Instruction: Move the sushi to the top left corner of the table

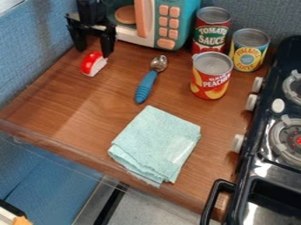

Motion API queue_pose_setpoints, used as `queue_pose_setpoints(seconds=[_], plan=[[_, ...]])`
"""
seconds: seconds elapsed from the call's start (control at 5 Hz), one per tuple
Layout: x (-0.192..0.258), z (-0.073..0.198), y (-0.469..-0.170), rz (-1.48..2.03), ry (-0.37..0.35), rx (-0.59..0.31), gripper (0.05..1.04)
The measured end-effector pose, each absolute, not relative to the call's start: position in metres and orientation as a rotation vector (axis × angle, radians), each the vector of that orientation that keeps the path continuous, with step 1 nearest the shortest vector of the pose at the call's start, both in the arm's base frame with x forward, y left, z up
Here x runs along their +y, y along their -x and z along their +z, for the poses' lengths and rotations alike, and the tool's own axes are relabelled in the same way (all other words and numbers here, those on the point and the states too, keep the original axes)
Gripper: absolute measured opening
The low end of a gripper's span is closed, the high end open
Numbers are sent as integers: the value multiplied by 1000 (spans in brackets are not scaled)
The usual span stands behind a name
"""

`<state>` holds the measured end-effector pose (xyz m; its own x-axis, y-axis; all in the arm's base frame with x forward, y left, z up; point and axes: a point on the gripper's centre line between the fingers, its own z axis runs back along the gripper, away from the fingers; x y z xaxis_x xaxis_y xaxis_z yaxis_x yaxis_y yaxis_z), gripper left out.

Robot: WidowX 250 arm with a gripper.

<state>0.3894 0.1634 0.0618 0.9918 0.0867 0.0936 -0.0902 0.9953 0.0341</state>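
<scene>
The black gripper (93, 49) hangs over the table's top left part, in front of the toy microwave. Its two fingers stand apart, with a gap between them. The sushi (92, 63), red on top with thin white lines and white below, lies on the wooden table (50, 110) just below the fingertips in the camera view. The right fingertip is close to the sushi's upper right side; whether they touch I cannot tell. Nothing is held between the fingers.
Right of the sushi lies a spoon with a blue handle (145, 86). A teal toy microwave (170, 26) stands behind. Three cans, one of them a peach can (210, 75), stand at the back right. A folded cloth (157, 143) lies in front, a stove (270, 145) at right.
</scene>
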Motion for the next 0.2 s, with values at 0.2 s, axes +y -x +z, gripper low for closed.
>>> queue_pose_setpoints(seconds=[0.2], plan=[[160, 94, -380, 130, -44, -128, 1001]])
